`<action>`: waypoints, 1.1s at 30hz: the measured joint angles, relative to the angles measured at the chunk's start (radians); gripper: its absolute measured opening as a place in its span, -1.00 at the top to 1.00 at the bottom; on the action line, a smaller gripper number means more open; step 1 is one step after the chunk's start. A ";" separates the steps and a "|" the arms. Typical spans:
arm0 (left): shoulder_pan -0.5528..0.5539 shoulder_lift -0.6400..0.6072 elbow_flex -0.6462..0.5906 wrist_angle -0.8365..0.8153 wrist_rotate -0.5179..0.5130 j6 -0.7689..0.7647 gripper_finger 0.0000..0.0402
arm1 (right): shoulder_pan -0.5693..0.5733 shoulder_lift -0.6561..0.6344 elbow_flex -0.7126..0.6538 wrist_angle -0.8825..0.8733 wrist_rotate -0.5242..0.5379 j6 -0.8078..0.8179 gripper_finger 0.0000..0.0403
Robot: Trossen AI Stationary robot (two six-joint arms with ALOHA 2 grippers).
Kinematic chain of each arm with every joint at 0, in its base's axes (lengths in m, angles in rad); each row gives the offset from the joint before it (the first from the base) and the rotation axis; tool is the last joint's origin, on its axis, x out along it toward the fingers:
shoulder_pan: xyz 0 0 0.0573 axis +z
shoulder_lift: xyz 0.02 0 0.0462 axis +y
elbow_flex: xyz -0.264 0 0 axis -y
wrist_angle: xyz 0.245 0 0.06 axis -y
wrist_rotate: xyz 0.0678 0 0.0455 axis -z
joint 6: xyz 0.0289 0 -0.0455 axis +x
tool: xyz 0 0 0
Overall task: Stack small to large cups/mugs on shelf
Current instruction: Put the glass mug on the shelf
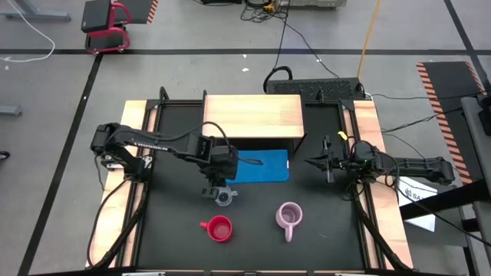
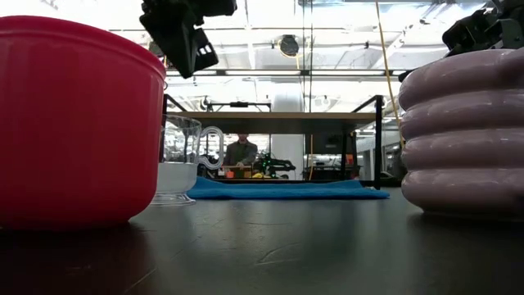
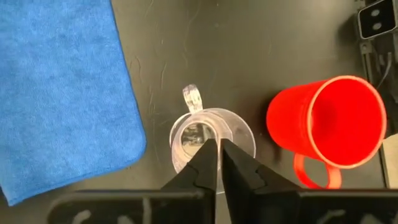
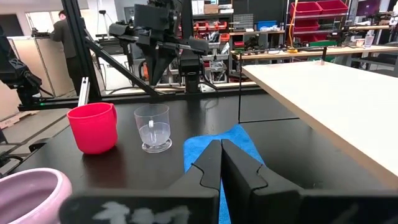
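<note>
Open left gripper (image 3: 219, 149), now nearly shut and empty above glass cup (image 1: 223, 197), before descending; pinch one wall of rim, clear of handle. Glass cup on black tabletop (image 1: 253, 230) just off blue mat (image 1: 261, 166), near red mug (image 1: 219, 228) and ribbed lilac mug (image 1: 289, 217); shelf (image 1: 252, 116) bare. Right gripper (image 1: 325, 162) shut, empty, parked beside shelf; glass smooth and slippery, so grip firmly.

You are looking at two dark, near-black jointed arms. The left arm (image 1: 146, 142) carries pale lettering along its long link and a black cable looping over its wrist. The right arm (image 1: 406, 165) shows a small yellow fitting near its wrist. Each ends in two matte black wedge-shaped fingers (image 3: 208, 165).
</note>
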 joint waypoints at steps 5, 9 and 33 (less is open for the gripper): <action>0.000 0.000 0.006 -0.012 0.014 0.007 0.77 | 0.000 0.000 0.000 -0.002 0.000 0.000 1.00; 0.000 0.000 0.006 -0.024 0.012 0.007 0.61 | 0.000 0.000 0.000 -0.004 0.000 0.000 1.00; 0.000 0.000 0.006 -0.017 0.018 -0.005 -0.47 | 0.000 0.000 0.000 -0.005 0.000 0.000 1.00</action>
